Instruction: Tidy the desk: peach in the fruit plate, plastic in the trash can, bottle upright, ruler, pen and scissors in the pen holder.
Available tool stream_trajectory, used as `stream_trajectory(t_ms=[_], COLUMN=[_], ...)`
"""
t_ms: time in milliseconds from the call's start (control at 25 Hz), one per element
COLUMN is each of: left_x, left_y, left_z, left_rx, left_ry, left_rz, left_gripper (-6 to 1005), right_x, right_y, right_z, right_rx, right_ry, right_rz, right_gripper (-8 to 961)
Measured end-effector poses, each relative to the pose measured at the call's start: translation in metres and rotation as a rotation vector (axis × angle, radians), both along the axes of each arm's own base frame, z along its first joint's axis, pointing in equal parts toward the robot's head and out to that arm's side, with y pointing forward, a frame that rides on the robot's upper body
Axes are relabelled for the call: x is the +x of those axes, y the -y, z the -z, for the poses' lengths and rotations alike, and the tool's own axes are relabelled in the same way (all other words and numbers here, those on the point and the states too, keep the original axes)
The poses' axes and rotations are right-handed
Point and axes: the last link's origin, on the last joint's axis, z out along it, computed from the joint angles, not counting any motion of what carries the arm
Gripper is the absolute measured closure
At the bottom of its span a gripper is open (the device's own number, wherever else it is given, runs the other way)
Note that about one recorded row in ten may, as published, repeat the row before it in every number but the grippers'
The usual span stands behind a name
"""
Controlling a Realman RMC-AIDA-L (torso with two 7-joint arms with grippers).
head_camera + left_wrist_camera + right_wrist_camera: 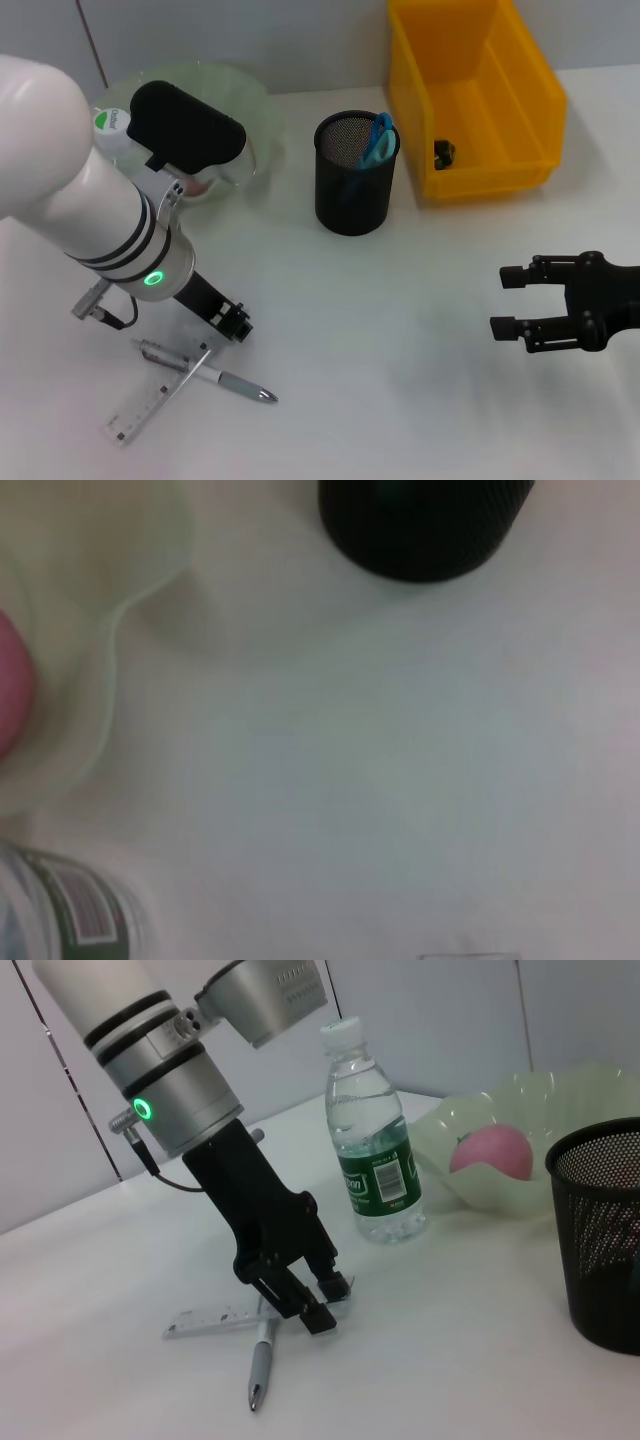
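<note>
My left gripper (238, 325) is low over the table, just above the silver pen (210, 372) and clear ruler (150, 400), which lie crossed; its fingers stand slightly apart and hold nothing. It also shows in the right wrist view (322, 1303), over the pen (260, 1362) and ruler (215, 1320). The black mesh pen holder (352, 178) holds blue scissors (380, 140). The peach (492, 1150) lies in the green fruit plate (545, 1095). The bottle (372, 1160) stands upright. My right gripper (505, 302) is open and empty at the right.
A yellow bin (520, 90) stands at the back right with a small dark object (444, 152) in it. The left wrist view shows the pen holder (425, 525), the plate rim (110, 640) and the bottle label (75, 910).
</note>
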Motion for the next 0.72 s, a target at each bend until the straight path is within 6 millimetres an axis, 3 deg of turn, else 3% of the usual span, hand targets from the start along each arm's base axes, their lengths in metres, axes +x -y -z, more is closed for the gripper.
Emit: stream_trajectory(t_ms=[320, 720], left_x=[0.017, 0.051], left_y=[-0.001, 0.004], left_z=[-0.013, -0.067], left_rx=[0.025, 0.112], left_ry=[0.069, 0.479], left_rz=[0.024, 0.002], left_gripper=[607, 606], right_x=[0.000, 0.001], right_y=[0.001, 0.000], right_z=[0.000, 0.000], right_rx=[-0.001, 0.003], right_ry=[-0.001, 0.003], right_rz=[0.002, 0.004], right_gripper=[179, 179])
